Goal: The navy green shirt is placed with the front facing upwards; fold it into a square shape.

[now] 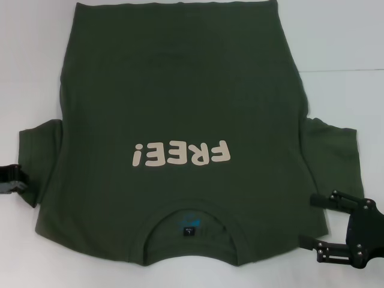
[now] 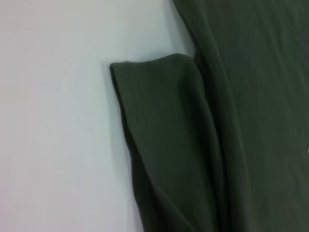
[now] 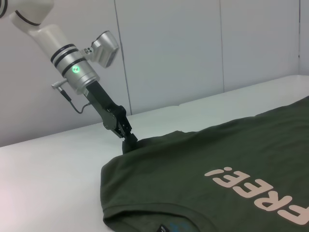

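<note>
Head view first: the white table (image 1: 348,60) fills the scene, and spread flat across most of it lies the dark green shirt (image 1: 180,90), front up, collar toward the robot at six o'clock and hem running off at twelve. Its body is the largest dark mass, with shallow creases along the three o'clock side. Next in size are the two short sleeves: the left sleeve (image 1: 39,159) sticks out at nine o'clock, the right sleeve (image 1: 333,162) at three o'clock. Cream "FREE!" lettering (image 1: 181,154) sits on the chest (upside down from here), and below it the ribbed crew neck (image 1: 192,213) curves around a small dark label (image 1: 189,230) with blue print. The right gripper (image 1: 311,221) waits at about four o'clock, jaws spread wide, just beside the shirt's shoulder edge below the right sleeve and holding nothing. The left gripper (image 1: 21,182) is at eight o'clock, and the right wrist view shows its fingers pinched on the left sleeve's edge (image 3: 130,141). Seen from the left wrist, that sleeve (image 2: 164,135) lies folded against the pale tabletop.
</note>
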